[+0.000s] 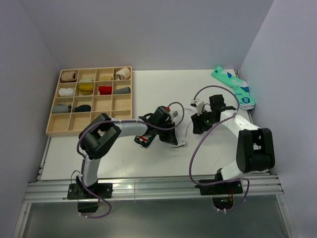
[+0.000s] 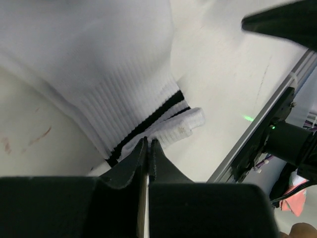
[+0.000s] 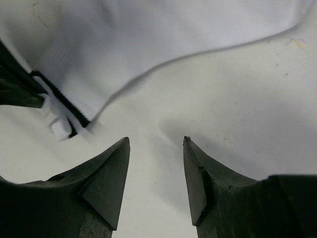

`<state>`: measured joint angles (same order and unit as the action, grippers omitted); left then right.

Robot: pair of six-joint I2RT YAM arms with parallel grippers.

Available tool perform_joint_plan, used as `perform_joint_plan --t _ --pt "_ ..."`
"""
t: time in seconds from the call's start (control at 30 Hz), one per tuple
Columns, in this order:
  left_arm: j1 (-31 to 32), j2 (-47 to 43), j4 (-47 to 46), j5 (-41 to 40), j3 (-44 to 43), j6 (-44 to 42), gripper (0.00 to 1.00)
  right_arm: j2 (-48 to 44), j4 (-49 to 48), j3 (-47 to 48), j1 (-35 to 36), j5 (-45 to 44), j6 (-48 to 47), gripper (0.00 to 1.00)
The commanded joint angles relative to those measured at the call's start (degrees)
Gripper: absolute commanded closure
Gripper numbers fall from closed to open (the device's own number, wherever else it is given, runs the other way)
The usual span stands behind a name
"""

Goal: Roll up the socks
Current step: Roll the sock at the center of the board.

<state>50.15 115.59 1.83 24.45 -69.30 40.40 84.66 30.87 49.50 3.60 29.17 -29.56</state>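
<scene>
Cuff of white sock (image 2: pixel 99 59) is sitting clamped in left fingers (image 2: pixel 149 144); right fingers (image 3: pixel 156 143), apart beside it, are needing square alignment.

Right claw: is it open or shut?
Open: the right claw shows its fingers apart above the table, nothing between them; the white sock lies beyond.

The white worktop (image 1: pixel 148 89) fills the middle of the top view. A wooden tray (image 1: pixel 90 133) of square compartments lies at its upper left, reaching the left edge. A mint-green plastic wrapper lies in the upper right corner. Near the centre lies a white sock (image 2: pixel 99 59) with black cuff stripes. Faint brown smudges (image 2: pixel 39 136) mark the surface beside it.
</scene>
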Motion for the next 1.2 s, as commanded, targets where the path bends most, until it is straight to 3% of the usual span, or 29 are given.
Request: perform_joint_plan --t 0.0,0.17,0.33,0.6,0.9,1.07,1.17 --pt "-0.4 -1.06 14.43 -5.11 3.55 -2.88 1.0 2.52 -0.03 4.2 0.1 0.27 0.56 0.46" --pt "-0.32 -3.35 16.19 -3.88 4.26 -2.17 1.0 4.02 -0.9 5.96 1.33 0.71 1.26 0.51" --pt "-0.32 -0.29 22.68 -0.46 -2.06 -4.1 1.0 2.44 -1.78 4.91 1.24 3.0 -0.14 0.52" --pt "-0.67 7.28 34.82 6.57 -16.29 -7.53 1.0 -5.82 -3.01 -0.97 1.33 6.6 -4.18 0.52" --pt "-2.43 11.41 38.26 11.67 -19.91 -7.09 0.99 -15.49 2.95 -6.69 1.85 13.54 -16.13 0.52" --pt "-2.6 12.38 38.25 12.56 -19.65 -6.92 0.98 -19.18 3.94 -10.9 7.2 10.75 -21.41 0.52" --pt "-2.6 12.9 38.25 12.82 -20.0 -6.83 0.98 -21.9 1.21 -13.98 13.88 7.85 -21.06 0.52"
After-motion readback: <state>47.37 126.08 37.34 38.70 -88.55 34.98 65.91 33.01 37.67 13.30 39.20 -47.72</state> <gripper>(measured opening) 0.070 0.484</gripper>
